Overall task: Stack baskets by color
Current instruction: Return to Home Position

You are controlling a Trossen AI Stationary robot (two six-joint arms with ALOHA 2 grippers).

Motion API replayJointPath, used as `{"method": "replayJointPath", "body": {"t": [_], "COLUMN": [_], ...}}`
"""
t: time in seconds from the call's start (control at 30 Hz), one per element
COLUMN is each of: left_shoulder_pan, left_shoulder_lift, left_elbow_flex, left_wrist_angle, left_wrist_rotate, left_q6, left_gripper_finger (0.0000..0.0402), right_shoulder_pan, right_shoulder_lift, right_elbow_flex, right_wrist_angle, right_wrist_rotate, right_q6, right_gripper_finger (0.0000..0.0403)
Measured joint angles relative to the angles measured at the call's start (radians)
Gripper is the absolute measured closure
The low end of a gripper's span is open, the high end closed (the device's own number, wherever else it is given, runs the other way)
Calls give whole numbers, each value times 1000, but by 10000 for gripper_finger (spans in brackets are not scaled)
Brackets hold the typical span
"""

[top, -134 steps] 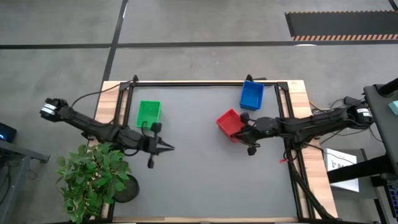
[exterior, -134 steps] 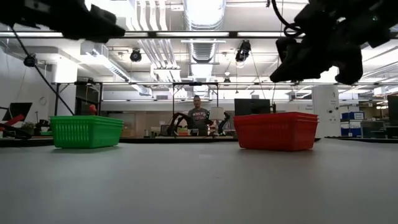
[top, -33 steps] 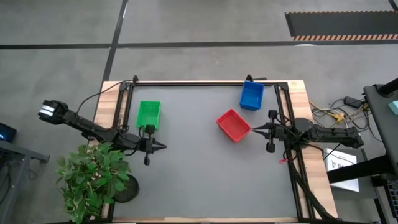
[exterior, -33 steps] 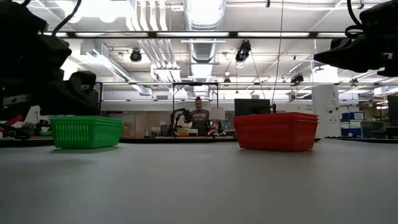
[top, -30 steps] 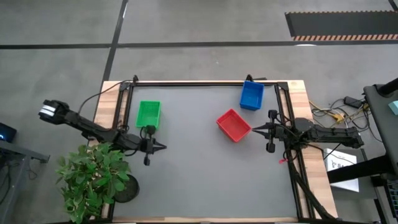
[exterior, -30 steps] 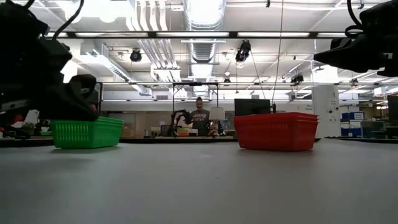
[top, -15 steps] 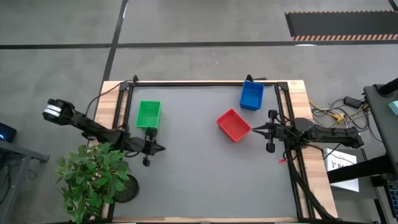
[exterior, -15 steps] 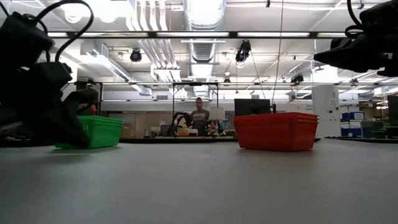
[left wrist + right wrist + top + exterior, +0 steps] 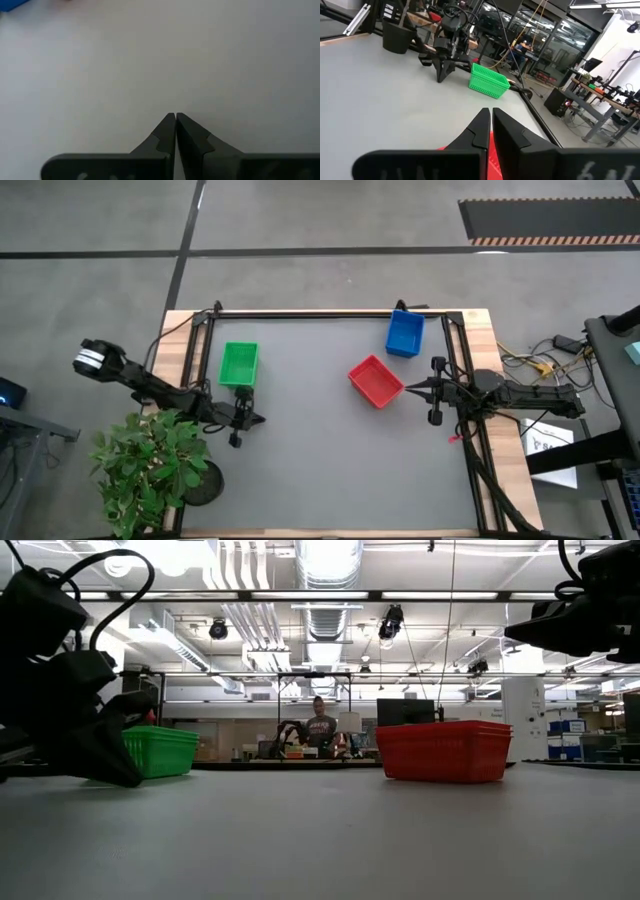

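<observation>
Three baskets stand apart on their bottoms on the grey table: a green basket (image 9: 239,364) at the left, a red basket (image 9: 375,380) right of the middle, and a blue basket (image 9: 404,333) at the far right. My left gripper (image 9: 262,418) is shut, tipped downward, low over the table just nearside of the green basket (image 9: 160,750). My right gripper (image 9: 405,389) is shut and level. It hangs beside and above the red basket's right corner (image 9: 443,750), apart from it. Its fingers (image 9: 481,127) point across the table toward the green basket (image 9: 489,80).
A potted plant (image 9: 150,465) stands on the table's near left corner. Black frame rails (image 9: 330,313) run along the far and side edges. Cables lie beyond the right edge (image 9: 530,362). A person (image 9: 320,728) is in the room behind. Bare grey table lies between the arms.
My left gripper has sunk toward the table and tipped further downward, drawing back slightly toward the left edge. In the low view it now covers the green basket's left part. It has stayed shut. The baskets have kept their places.
</observation>
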Motion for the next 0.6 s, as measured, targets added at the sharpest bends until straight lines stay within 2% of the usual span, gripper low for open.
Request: {"method": "replayJointPath", "body": {"t": [0.6], "left_shoulder_pan": [0], "left_shoulder_lift": [2], "left_elbow_flex": [30], "left_wrist_angle": [80], "left_wrist_rotate": [1], "left_q6": [0], "left_gripper_finger": [400], "right_shoulder_pan": [0], "right_shoulder_lift": [0], "right_elbow_flex": [0], "right_wrist_angle": [0], "right_wrist_rotate": [0], "right_q6": [0], "right_gripper_finger": [390]}}
